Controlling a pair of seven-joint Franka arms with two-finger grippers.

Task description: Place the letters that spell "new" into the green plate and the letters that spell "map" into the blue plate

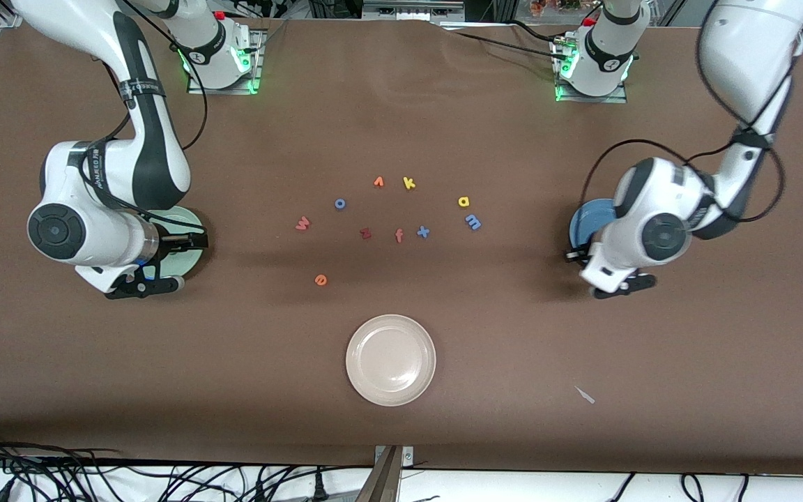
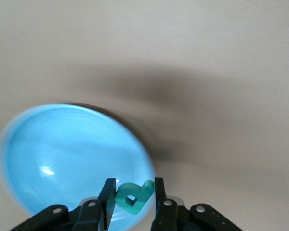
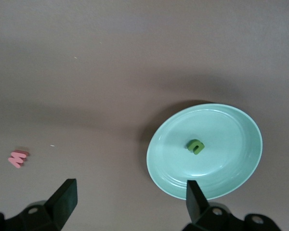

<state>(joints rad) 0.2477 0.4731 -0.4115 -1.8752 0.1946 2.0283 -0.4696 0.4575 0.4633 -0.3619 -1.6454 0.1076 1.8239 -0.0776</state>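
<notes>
My left gripper [image 2: 133, 192] is shut on the teal-green p [image 2: 133, 196], over the edge of the blue plate [image 2: 62, 154]; the front view shows this gripper [image 1: 600, 273] beside the blue plate [image 1: 588, 222]. My right gripper [image 3: 130, 197] is open and holds nothing, just off the rim of the green plate [image 3: 231, 166], where the olive-green n [image 3: 195, 146] lies. The front view shows it [image 1: 171, 263] over the green plate [image 1: 191, 259]. On the table lie the pinkish-red w [image 1: 302, 224], orange e [image 1: 320, 279], yellow a [image 1: 463, 201] and light blue m [image 1: 472, 222].
A cream-white plate [image 1: 391, 360] sits nearest the front camera. Among the letters lie a blue o [image 1: 340, 203], an orange piece [image 1: 378, 182], yellow k [image 1: 409, 183], dark red z [image 1: 365, 233], salmon f [image 1: 399, 236] and blue x [image 1: 423, 231].
</notes>
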